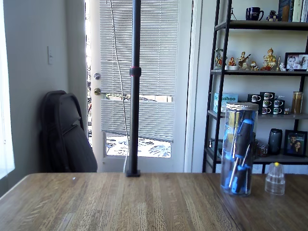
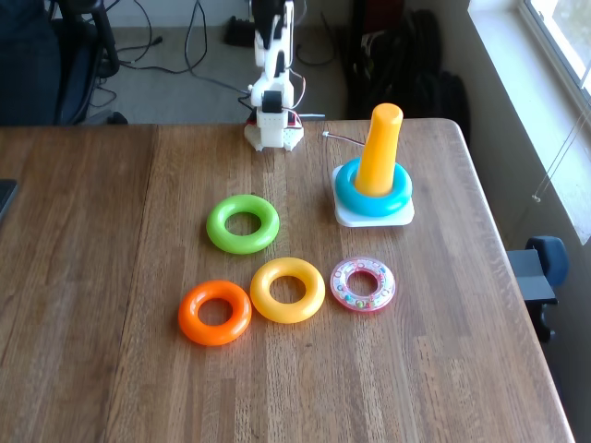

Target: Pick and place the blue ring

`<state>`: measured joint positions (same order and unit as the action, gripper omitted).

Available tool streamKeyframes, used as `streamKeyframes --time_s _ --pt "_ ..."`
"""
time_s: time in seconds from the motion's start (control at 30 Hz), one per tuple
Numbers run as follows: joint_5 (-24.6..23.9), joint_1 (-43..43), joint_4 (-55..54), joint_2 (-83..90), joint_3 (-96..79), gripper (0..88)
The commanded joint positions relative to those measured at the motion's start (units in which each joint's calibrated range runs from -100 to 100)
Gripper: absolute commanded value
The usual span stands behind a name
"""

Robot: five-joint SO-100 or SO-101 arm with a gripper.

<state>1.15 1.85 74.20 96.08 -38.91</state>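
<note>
In the fixed view the blue ring (image 2: 373,204) lies around the foot of a yellow-orange peg (image 2: 379,148), resting on the peg's white base (image 2: 399,218) at the table's right rear. The white arm (image 2: 273,97) stands on its base at the far table edge, left of the peg. It rises upright and runs out of the frame's top. The wrist view looks level across the wooden table (image 1: 120,202) into the room.
In front of the arm lie a green ring (image 2: 242,224), an orange ring (image 2: 214,312), a yellow ring (image 2: 287,290) and a clear pink ring (image 2: 362,284). The wrist view shows a black pole (image 1: 134,96), a jar of screwdrivers (image 1: 239,149) and a small clear bottle (image 1: 275,179).
</note>
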Motion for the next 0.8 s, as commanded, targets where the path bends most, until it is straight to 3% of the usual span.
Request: streamKeyframes --time_s 0.0,0.3,0.77 --pt "0.1 0.4 -8.4 0.0 -12.9 28.6" --pt "0.1 0.3 -23.7 -0.8 -34.6 28.6" --pt "0.1 0.0 -27.3 -1.0 -56.0 28.6"
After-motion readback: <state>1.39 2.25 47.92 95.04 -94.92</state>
